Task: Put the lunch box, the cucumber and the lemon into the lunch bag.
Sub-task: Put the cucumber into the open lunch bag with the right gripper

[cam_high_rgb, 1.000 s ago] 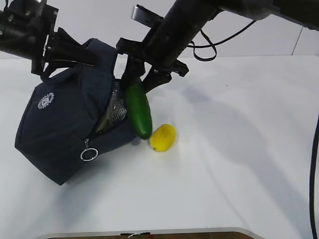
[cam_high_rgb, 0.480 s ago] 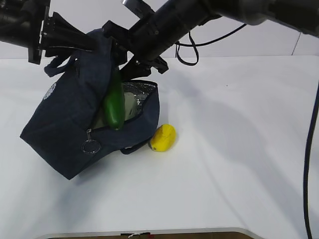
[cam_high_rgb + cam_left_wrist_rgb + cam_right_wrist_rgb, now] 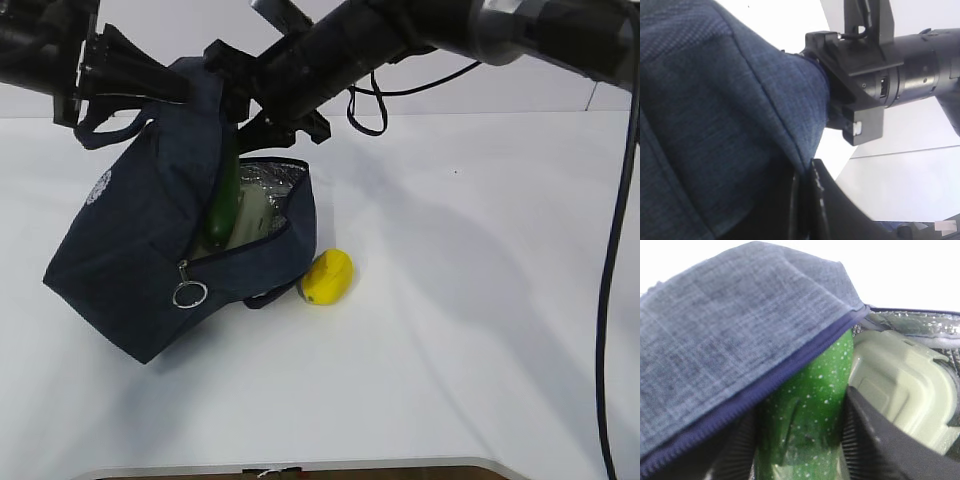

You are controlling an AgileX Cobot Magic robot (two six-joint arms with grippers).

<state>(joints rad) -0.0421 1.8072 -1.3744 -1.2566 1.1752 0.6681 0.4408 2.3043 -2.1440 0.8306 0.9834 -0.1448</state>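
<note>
The lunch bag (image 3: 140,260) is made of matt woven navy cloth, lined with crinkled silver foil. The cucumber (image 3: 805,415) is seen as glossy, white-speckled; the lunch box (image 3: 900,390) lid as smooth plastic.

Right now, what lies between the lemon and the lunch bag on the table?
Nothing. In the exterior view the lemon rests right beside the lunch bag, at its lower right corner; no other object sits between them, and any gap is too small to tell.

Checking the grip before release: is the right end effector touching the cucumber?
Touching. The right wrist view shows the right end effector with both fingers pressed against the cucumber.
</note>
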